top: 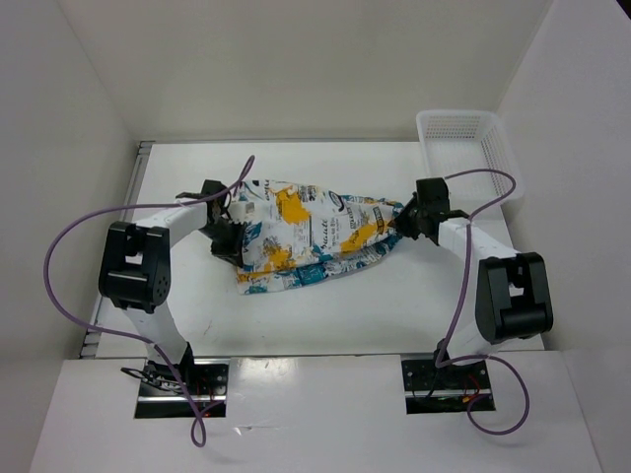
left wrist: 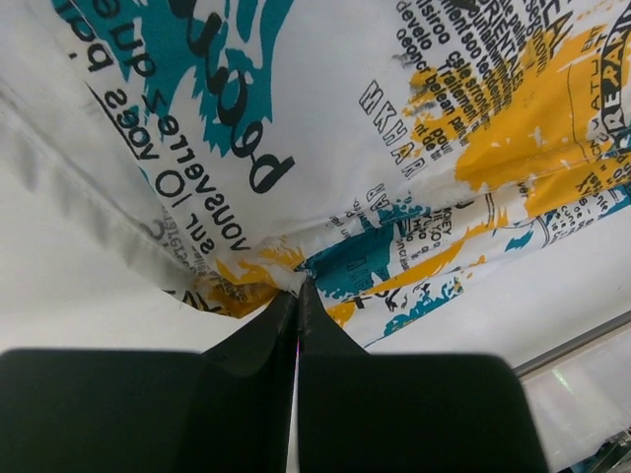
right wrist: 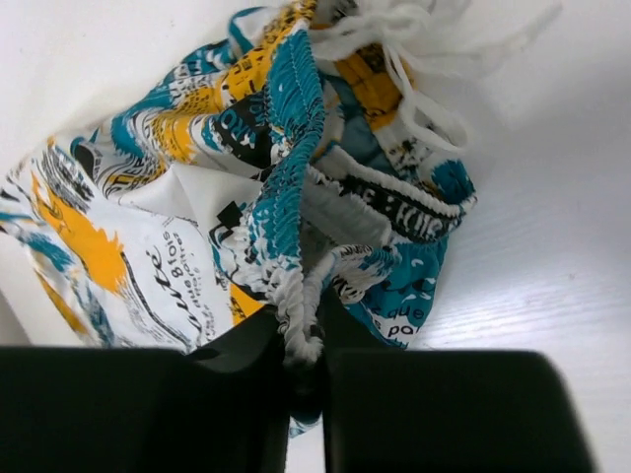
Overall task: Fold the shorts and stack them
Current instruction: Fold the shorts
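The shorts, white with a teal, yellow-orange and black print, are held stretched between both grippers over the middle of the table. My left gripper is shut on their left edge; in the left wrist view the fabric fills the upper part of the frame and a pinch of it sits at the fingertips. My right gripper is shut on the bunched elastic waistband at their right end, with the white drawstring hanging loose beyond it.
A white plastic mesh basket stands at the back right of the white table. White walls close in the back and both sides. Purple cables loop from both arms.
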Tool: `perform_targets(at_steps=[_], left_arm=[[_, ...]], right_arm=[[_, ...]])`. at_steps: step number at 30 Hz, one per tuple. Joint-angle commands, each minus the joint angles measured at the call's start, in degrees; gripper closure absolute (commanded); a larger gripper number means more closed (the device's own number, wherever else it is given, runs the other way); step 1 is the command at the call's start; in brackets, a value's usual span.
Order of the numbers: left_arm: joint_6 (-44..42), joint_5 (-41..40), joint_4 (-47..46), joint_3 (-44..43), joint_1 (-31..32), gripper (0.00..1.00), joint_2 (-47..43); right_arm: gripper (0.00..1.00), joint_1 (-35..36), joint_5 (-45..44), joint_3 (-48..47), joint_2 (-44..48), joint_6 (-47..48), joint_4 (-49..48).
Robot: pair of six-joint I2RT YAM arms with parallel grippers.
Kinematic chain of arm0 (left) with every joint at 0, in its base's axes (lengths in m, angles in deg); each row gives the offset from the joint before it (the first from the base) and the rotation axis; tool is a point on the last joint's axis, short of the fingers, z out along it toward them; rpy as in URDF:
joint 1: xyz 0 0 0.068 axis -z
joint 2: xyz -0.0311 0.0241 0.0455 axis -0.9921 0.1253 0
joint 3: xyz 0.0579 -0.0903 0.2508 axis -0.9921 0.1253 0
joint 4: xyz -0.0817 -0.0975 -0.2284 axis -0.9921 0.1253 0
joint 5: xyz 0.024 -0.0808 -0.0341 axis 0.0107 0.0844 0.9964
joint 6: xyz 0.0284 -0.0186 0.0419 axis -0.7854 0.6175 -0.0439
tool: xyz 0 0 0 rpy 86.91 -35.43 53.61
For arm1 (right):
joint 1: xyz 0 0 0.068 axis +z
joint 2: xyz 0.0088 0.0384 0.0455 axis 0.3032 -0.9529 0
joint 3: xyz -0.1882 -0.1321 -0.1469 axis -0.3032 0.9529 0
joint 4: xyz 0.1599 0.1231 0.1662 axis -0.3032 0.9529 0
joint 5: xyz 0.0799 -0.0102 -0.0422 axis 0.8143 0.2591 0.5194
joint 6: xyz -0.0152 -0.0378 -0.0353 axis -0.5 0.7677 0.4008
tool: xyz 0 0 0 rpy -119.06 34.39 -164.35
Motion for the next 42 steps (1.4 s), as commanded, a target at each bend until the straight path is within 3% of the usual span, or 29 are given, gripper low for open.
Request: perform_targets(at_steps=[1, 4, 10, 13, 15, 20, 23, 25, 28, 32, 33, 34, 37, 42], left_arm=[[-0.3, 0.1, 0.2, -2.3, 0.0, 1.00, 0.6], [-0.3, 1.5, 3.4, -5.1, -1.2, 1.00, 0.1], [-0.3, 2.4, 15.4, -16.5, -1.9, 1.00, -5.2], [-0.3, 5.2, 26.5, -20.0, -1.1, 1.00, -5.7], [-0.3, 5.2, 32.2, -18.4, 0.7, 1.00, -5.7], [-0.3, 3.7, 29.2, -6.0, 7.6, 1.00, -5.0], [-0.3, 2.5, 26.2, -1.7, 10.7, 1.00, -4.4], [-0.3, 0.9, 23.6, 0.6, 11.8, 1.00, -3.9], [-0.3, -0.4, 21.2, 2.2, 12.5, 0.97, -2.5], [-0.3, -1.2, 20.1, 3.4, 12.5, 0.79, -1.8], [-0.3, -0.6, 20.1, 3.4, 12.5, 0.69, -1.8], [-0.3, -0.6, 20.1, 3.9, 12.5, 0.65, -1.8], [-0.3, -0.6, 21.3, 3.9, 12.5, 0.57, -2.3], [-0.3, -1.7, 25.6, 2.1, 11.3, 0.54, -4.3]], right_arm=[[0.90, -0.2, -2.3, -3.9, 0.2, 5.2, -1.0], [1.00, 0.7, -2.3, -4.7, 0.2, 8.8, -1.5], [1.00, 1.2, -4.0, -6.9, 3.7, 14.3, -4.1], [1.00, 1.2, -5.9, -5.1, 5.7, 14.3, -5.3], [1.00, 1.2, -5.9, -3.8, 5.7, 12.9, -5.3], [1.00, 1.2, -6.3, -1.3, -0.1, 5.5, -2.6], [0.88, 1.2, -6.3, -0.8, -1.8, 2.5, -1.4], [0.66, 1.2, -6.8, -0.2, -3.0, 1.3, -1.4], [0.42, 1.2, -7.3, 0.4, -3.6, -0.2, -0.8], [0.28, 1.2, -6.8, 1.8, -4.8, -1.5, -2.0], [0.28, 1.2, -6.3, 2.8, -5.4, -2.3, -2.6], [0.26, 1.2, -5.7, 2.8, -5.4, -2.3, -3.4], [0.22, 0.7, -4.5, 2.5, -8.0, -2.3, -3.4], [0.25, 0.7, -5.2, -0.5, -10.1, -1.1, -2.1]])
